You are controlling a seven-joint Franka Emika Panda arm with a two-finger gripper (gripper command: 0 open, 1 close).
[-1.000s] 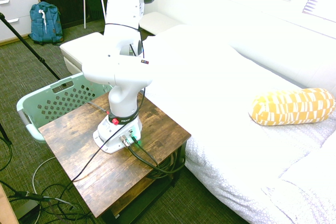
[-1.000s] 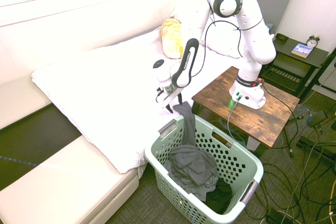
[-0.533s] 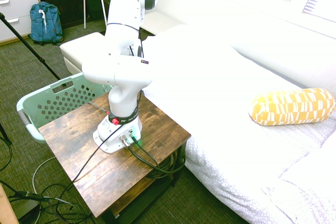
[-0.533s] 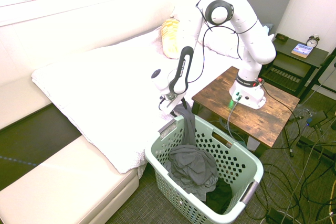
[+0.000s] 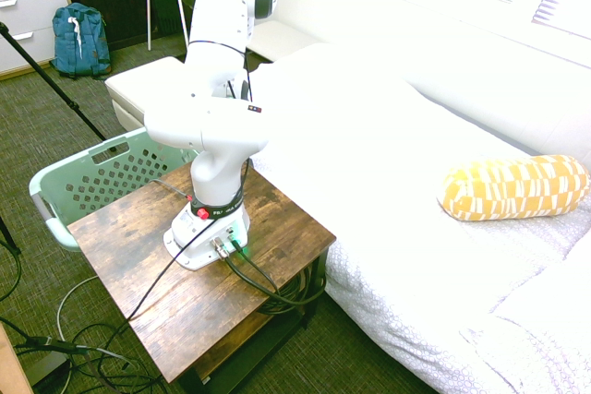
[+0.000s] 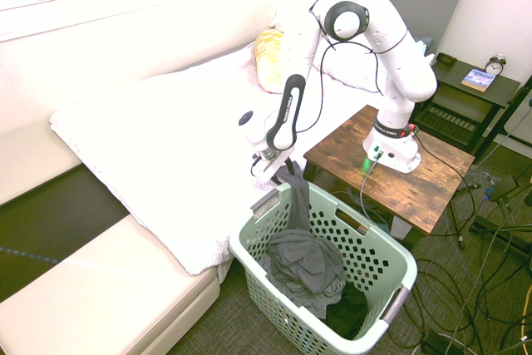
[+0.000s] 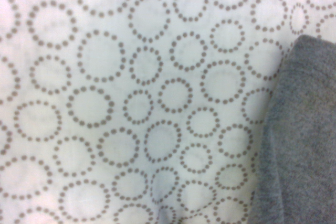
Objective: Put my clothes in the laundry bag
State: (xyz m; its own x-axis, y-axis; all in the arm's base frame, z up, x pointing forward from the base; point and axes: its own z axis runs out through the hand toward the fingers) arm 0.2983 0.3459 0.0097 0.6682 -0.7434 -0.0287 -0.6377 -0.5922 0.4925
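The clothes (image 6: 303, 263) are a dark grey garment lying mostly inside the mint-green laundry bag (image 6: 378, 240). One end of the garment is draped up over the rim nearest the bed. My gripper (image 6: 268, 162) hangs just beside that upper end, over the edge of the bed. Whether it touches the cloth is unclear. In the wrist view, grey fabric (image 7: 302, 140) lies against the white bedspread (image 7: 131, 103) printed with dotted circles. From the first exterior view only the laundry bag's wall (image 5: 102, 177) shows, and the arm hides the gripper.
A yellow-and-white cushion (image 6: 268, 60) rests on the white bed (image 6: 166, 130). The wooden table (image 6: 432, 180) stands right of the basket. A blue backpack (image 5: 78, 39) sits by the drawers. A nightstand holds a clock (image 6: 495, 64) and a book (image 6: 480, 79).
The gripper has shifted slightly lower, towards the basket rim. The garment's upper end stays draped over the rim.
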